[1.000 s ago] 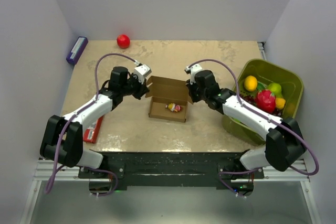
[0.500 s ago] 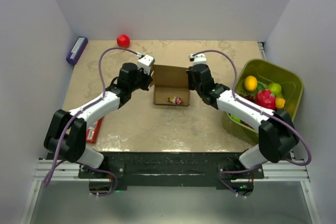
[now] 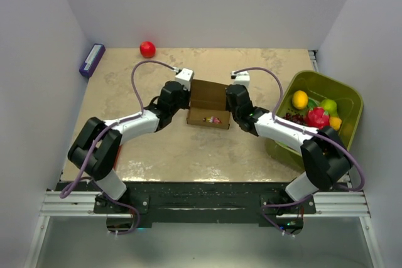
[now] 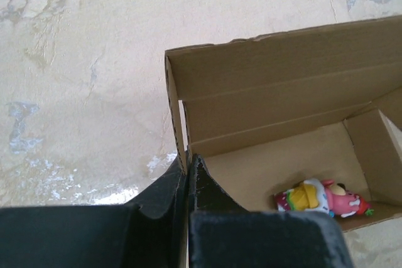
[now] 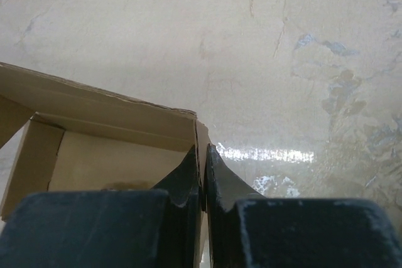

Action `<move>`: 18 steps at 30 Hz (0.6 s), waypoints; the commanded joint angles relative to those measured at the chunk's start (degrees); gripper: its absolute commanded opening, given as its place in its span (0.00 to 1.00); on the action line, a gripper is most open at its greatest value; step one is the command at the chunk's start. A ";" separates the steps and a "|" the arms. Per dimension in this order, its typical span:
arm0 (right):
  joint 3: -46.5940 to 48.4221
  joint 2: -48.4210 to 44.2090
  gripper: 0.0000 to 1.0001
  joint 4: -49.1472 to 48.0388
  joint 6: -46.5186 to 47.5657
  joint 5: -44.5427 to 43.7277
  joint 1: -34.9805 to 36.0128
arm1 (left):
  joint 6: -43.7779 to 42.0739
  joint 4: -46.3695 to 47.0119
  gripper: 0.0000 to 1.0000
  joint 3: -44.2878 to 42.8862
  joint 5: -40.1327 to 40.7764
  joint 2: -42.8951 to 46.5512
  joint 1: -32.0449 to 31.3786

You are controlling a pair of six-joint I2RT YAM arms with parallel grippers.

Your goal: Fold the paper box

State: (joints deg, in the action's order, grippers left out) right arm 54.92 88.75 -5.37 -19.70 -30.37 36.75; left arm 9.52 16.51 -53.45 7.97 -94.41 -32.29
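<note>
At the middle of the counter point(image 3: 157, 149), paper box point(image 3: 208, 101): you have it open-topped, nearer the far edge than the near one, its long sides running nearly parallel to that edge.
Lid flap: it rises from the far long wall and is not yet folded over.
Inside: a small pink-and-yellow toy point(image 4: 323, 198) lies on the floor of the box, toward its right end.
Left tool point(image 4: 187, 171): clamped on the box's left end wall at the corner, with cardboard pinched between the pads.
Right tool point(image 5: 202, 161): clamped the same way on the right end wall.
What changed: over the last second your two arms reached forward and carried the box away from the near edge. It also kept a slight skew, and the right tool finished closing.
What that means: you now hold both ends, so the walls look set. I judge the lid to be the remaining fold.
Surroundings: a red ball point(image 3: 147, 49) sits at the far edge, a purple box point(image 3: 92, 59) at the far-left corner, and a green basket point(image 3: 349, 95) of fruit at the right edge, all well apart from the work.
</note>
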 commanded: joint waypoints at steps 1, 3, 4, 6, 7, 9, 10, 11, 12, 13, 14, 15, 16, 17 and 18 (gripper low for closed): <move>-2.00 -2.62 0.05 -8.26 -3.50 -2.59 1.74 | 3.93 4.14 0.00 1.15 2.66 -1.04 -2.86; -3.49 -3.23 0.05 -8.52 -4.20 -3.29 1.74 | 4.71 4.40 0.00 1.94 3.54 -1.04 -3.74; -3.93 -3.41 0.05 -8.61 -4.55 -3.38 1.92 | 5.15 4.93 0.00 3.25 3.98 -0.95 -4.00; -5.25 -3.58 0.05 -9.05 -5.16 -3.64 2.18 | 6.38 6.77 0.00 4.75 4.25 -0.78 -4.70; -5.61 -3.58 0.05 -9.22 -5.34 -3.90 2.27 | 6.82 7.30 0.00 6.06 4.25 -0.77 -4.88; -6.05 -3.58 0.05 -8.87 -6.13 -4.17 2.45 | 7.88 7.92 0.00 6.95 4.25 -0.86 -5.41; -6.14 -3.58 0.05 -8.79 -6.31 -4.43 2.62 | 8.14 8.01 0.00 7.83 4.34 -1.04 -5.59; -6.31 -3.67 0.05 -8.61 -6.66 -4.43 2.80 | 8.58 8.10 0.00 8.10 4.34 -1.04 -6.20; -6.49 -3.67 0.05 -8.52 -6.84 -4.61 2.89 | 8.76 8.18 0.00 8.45 4.77 -1.21 -6.46; -6.66 -3.93 0.05 -8.26 -7.10 -4.78 3.06 | 8.85 8.18 0.00 9.06 5.30 -1.21 -6.81; -6.75 -3.94 0.06 -7.91 -7.54 -4.96 3.24 | 9.11 8.18 0.00 9.41 5.74 -1.13 -7.43; -6.84 -4.02 0.06 -7.47 -7.89 -4.96 3.50 | 9.20 8.18 0.00 10.03 6.53 -1.04 -7.61; -6.84 -4.46 0.06 -6.60 -8.24 -5.22 3.68 | 9.38 8.27 0.00 10.38 6.80 -0.86 -7.78; -7.19 -4.55 0.07 -6.33 -8.59 -5.66 3.94 | 9.73 8.36 0.00 10.73 7.15 -0.78 -8.13; -7.45 -4.81 0.07 -6.32 -8.68 -6.01 4.29 | 9.99 8.53 0.00 11.61 7.67 -0.51 -8.22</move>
State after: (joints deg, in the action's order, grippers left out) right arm 48.60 86.30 -10.59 -24.60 -36.12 39.03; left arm 16.14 29.36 -45.36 17.34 -94.63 -38.00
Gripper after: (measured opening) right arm 0.063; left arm 0.024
